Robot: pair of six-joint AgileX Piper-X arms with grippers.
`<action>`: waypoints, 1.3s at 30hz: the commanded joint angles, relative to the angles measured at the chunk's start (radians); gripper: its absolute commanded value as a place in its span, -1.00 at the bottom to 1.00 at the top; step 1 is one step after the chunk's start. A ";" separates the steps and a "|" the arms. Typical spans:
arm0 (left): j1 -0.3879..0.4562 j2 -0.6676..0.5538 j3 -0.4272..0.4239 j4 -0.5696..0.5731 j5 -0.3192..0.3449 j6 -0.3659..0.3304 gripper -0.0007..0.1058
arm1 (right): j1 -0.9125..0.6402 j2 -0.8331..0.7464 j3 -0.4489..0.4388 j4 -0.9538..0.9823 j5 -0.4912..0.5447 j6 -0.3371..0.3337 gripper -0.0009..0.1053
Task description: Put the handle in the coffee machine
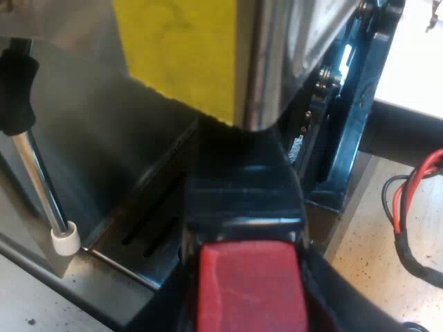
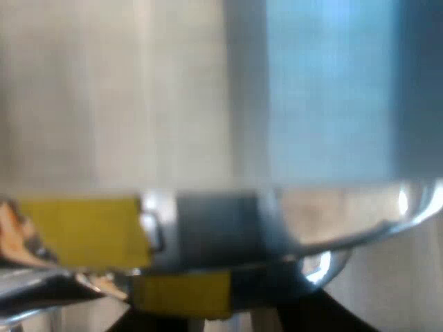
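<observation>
The holder's dark handle [image 1: 242,190] runs from my left gripper [image 1: 248,290] up under the espresso machine's metal front [image 1: 270,62], and its red end [image 1: 249,283] sits closest to the camera. My left gripper is shut on the handle just behind the red end, with black fingers [image 1: 332,294] on either side. The holder's metal head is hidden under the machine. My right gripper [image 2: 221,319] hangs very close to a shiny curved metal part of the machine [image 2: 332,228] that carries yellow tape [image 2: 83,232].
A steam wand [image 1: 31,180] with a black grip and a white tip hangs beside the handle, over the slotted drip tray [image 1: 149,232]. Yellow tape [image 1: 183,48] covers part of the machine's front. A blue frame [image 1: 356,117] stands on the speckled table [image 1: 367,242].
</observation>
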 commanded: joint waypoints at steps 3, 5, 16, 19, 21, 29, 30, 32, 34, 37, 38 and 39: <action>0.006 -0.031 -0.026 -0.026 0.184 0.037 -0.98 | -0.004 -0.007 -0.023 -0.108 -0.032 -0.034 -0.63; 0.006 -0.031 -0.026 0.009 0.162 0.100 -0.95 | -0.004 -0.007 -0.023 -0.133 -0.032 -0.064 -0.63; 0.010 -0.031 -0.026 0.095 0.073 0.119 0.33 | -0.001 -0.011 -0.023 -0.212 0.009 -0.110 -0.63; 0.022 -0.031 -0.026 0.095 -0.004 0.119 0.28 | -0.001 -0.016 -0.023 -0.212 0.017 -0.110 -0.63; 0.041 -0.031 -0.026 0.097 -0.019 0.119 0.28 | -0.001 -0.016 -0.023 -0.212 0.017 -0.110 -0.63; 0.188 -0.064 -0.030 0.112 0.008 0.128 0.27 | -0.001 -0.016 -0.023 -0.212 0.017 -0.110 -0.63; 0.199 -0.070 -0.031 0.114 0.022 0.128 0.26 | -0.001 -0.016 -0.023 -0.212 0.017 -0.110 -0.63; 0.230 -0.105 -0.046 0.117 0.062 0.128 0.15 | -0.001 -0.016 -0.023 -0.212 0.017 -0.108 -0.63; 0.241 -0.125 -0.065 0.121 0.055 0.125 -0.08 | -0.001 -0.016 -0.023 -0.212 0.017 -0.107 -0.63; 0.241 -0.134 -0.110 0.122 -0.025 0.104 -0.69 | -0.001 -0.016 -0.023 -0.212 0.017 -0.106 -0.63; 0.239 -0.129 -0.127 0.122 -0.050 0.090 -0.98 | -0.001 -0.016 -0.023 -0.212 0.017 -0.106 -0.63; 0.239 -0.129 -0.132 0.122 -0.055 0.088 -0.97 | -0.001 -0.016 -0.023 -0.212 0.019 -0.106 -0.63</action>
